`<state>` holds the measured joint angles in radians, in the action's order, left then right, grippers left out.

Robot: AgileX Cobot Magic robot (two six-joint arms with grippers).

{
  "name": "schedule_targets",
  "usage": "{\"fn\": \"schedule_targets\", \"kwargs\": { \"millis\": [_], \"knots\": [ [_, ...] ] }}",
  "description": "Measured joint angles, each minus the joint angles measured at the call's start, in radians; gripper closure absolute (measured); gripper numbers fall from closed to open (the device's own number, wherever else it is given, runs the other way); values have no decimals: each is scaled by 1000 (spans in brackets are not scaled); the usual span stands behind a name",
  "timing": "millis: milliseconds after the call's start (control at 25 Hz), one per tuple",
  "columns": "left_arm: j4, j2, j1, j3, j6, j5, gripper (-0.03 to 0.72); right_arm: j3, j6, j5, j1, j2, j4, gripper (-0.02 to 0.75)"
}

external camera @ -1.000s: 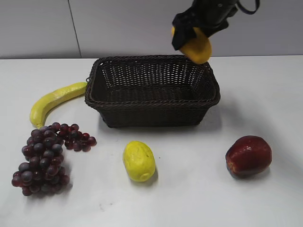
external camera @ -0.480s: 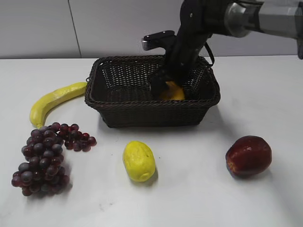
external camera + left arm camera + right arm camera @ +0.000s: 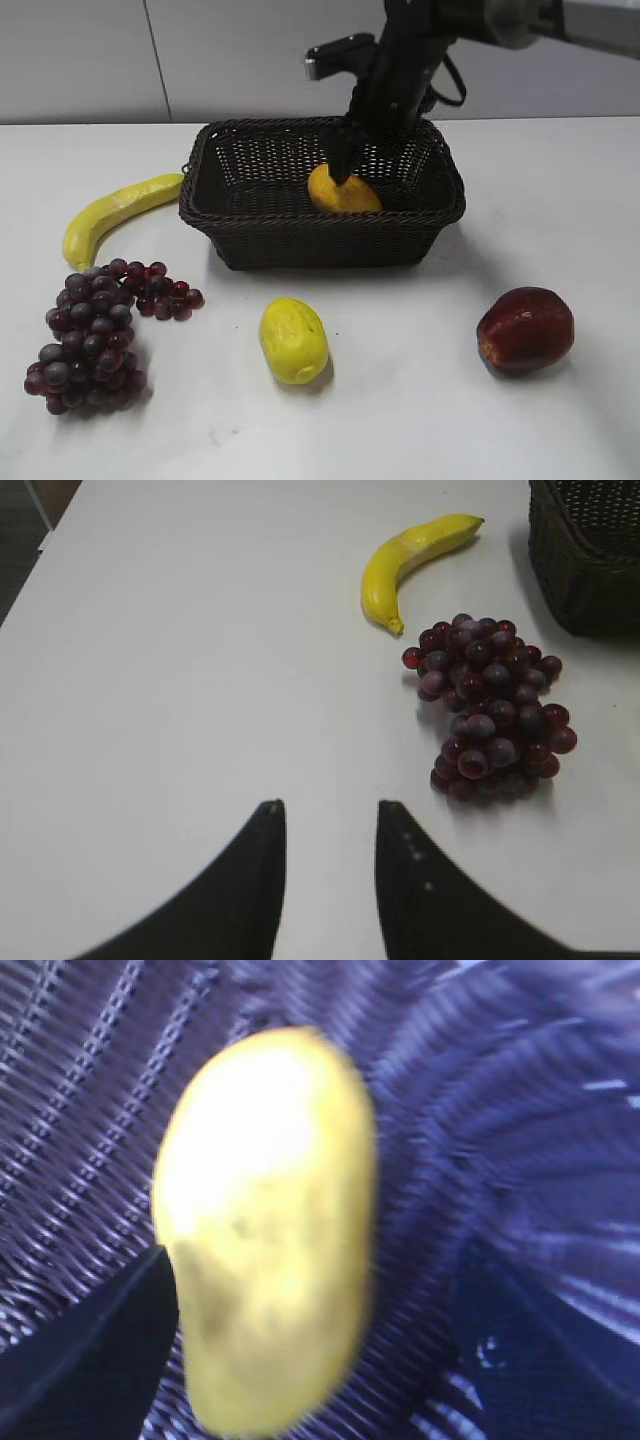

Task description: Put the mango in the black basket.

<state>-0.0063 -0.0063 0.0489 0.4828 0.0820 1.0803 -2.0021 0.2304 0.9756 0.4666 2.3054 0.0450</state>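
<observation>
While the mango lies inside the basket at frame centre, the right claw stands spread wide just above it; the left claw, lower frame, gapes narrowly, empty.

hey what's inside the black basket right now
The mango lies inside the black basket, toward the middle-right, with the right pincer open just above it. Otherwise only bare weave shows; the near wall hides the floor just behind it.

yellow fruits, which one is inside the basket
The mango, the smooth golden-orange one in the black basket. The banana and the paler bumpy fruit lie on the table.
</observation>
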Motion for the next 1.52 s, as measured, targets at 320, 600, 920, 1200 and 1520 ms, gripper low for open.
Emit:
{"fn": "schedule_targets", "kwargs": {
  "millis": [320,600,920,1200,1520],
  "knots": [
    [0,0,0,0,0,0,456,-26,-63,126,-71,-300,-81,92],
    [0,0,0,0,0,0,456,157,-141,212,-278,-516,-140,137],
    [0,0,0,0,0,0,457,577,-200,230,-337,-810,-152,147],
    [0,0,0,0,0,0,457,969,-230,160,-337,-1208,-117,147],
    [0,0,0,0,0,0,457,1295,-230,45,-337,-1738,-115,148]
  ]
}}
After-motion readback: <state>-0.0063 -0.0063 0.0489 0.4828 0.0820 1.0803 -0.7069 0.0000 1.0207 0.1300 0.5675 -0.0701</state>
